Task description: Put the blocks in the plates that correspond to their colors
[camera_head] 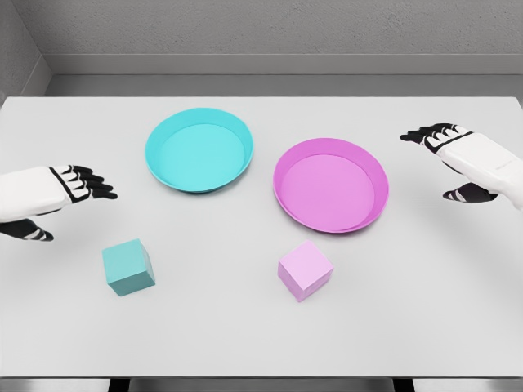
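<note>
The white table (245,343) carried 4 items, all well inside its edges, with open surface along the front and both sides. The cyan plate (198,150) sat left of centre toward the rear; the magenta plate (330,184) lay just beside it to the right, the rims near but apart. Both were round, shallow and smooth-walled. The teal block (128,266) rested in front of the cyan plate, and the pink block (305,269) in front of the magenta plate; both were matte cubes, clear of the plates. The left hand (61,196) hovered at the left edge, fingers extended, holding nothing. The right hand (458,155) was at the right edge, likewise spread and unladen.
</note>
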